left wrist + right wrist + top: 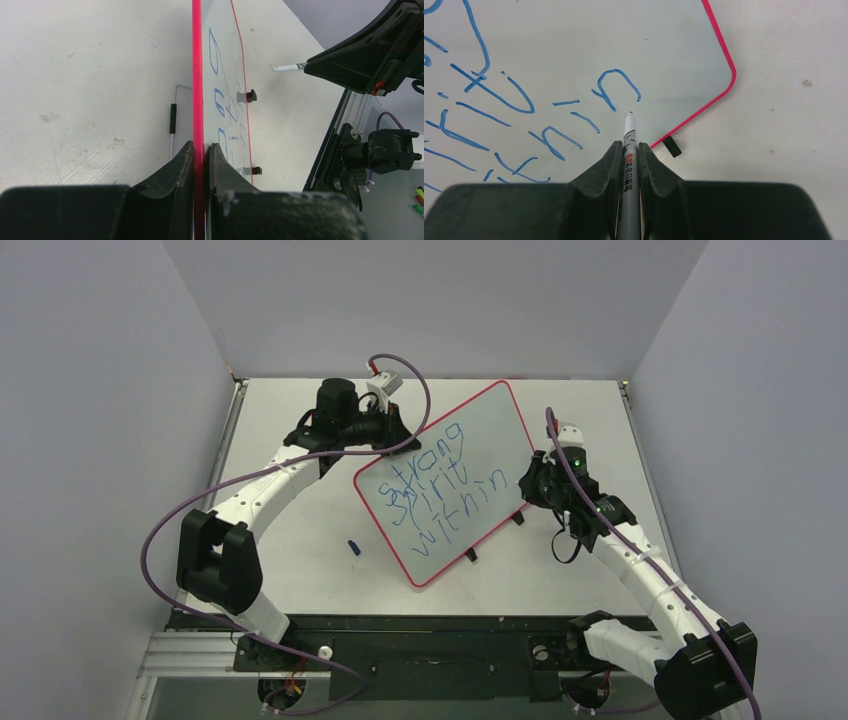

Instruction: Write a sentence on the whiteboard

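Writing looked finished: the sentence [440, 485] filled the whiteboard [500, 425], set askew mid-table. The left gripper [201, 150] clenched its rim at eleven o'clock. The right gripper [629, 150], at three o'clock, grasped the marker [629, 131] beside the final "n". Next, probably, letting go of the rim.

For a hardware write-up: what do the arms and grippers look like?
Both arms have white tubular links, the left arm and the right arm, with chunky black joint housings. A purple cable loops off the left one; another runs along the right. The left gripper and right gripper each have two matte black, tapered fingers. A green light glows near the right wrist.
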Robot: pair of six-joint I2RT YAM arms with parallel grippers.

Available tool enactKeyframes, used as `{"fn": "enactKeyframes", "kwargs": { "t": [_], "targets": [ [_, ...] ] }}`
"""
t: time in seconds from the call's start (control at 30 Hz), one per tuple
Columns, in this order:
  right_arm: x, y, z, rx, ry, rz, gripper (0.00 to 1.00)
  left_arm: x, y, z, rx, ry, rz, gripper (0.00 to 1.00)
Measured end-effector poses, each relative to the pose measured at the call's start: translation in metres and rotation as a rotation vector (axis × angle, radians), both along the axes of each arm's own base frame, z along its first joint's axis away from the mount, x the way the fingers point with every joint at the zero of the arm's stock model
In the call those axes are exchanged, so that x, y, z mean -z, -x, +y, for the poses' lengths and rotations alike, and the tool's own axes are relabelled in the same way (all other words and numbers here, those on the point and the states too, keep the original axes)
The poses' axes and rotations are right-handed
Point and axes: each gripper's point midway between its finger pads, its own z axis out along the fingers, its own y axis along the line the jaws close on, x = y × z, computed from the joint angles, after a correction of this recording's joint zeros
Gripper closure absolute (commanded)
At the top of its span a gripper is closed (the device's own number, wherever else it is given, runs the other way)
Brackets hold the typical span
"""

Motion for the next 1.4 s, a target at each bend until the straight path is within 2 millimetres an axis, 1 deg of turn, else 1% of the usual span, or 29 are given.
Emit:
{"fn": "enactKeyframes", "kwargs": {
  "t": [0.17, 0.8, 1.17, 1.4],
  "targets": [
    [-0.003, 0.001, 0.000, -0.001, -0.001, -0.003, 1.00, 0.000, 0.000, 0.000, 0.000, 0.000, 0.000, 1.00],
    [-0.002, 0.002, -0.001, -0.005, 0.007, 0.001, 1.00, 0.005, -0.004, 0.002, -0.007, -0.008, 0.002, 1.00],
    [-0.003, 0.001, -0.001, -0.005, 0.004, -0.005, 1.00, 0.009, -0.008, 0.003, -0.014, -0.020, 0.000, 0.88],
    [-0.004, 0.001, -0.001, -0.005, 0.004, -0.006, 1.00, 0.022, -0.016, 0.007, -0.035, -0.059, -0.010, 0.82]
  ]
}}
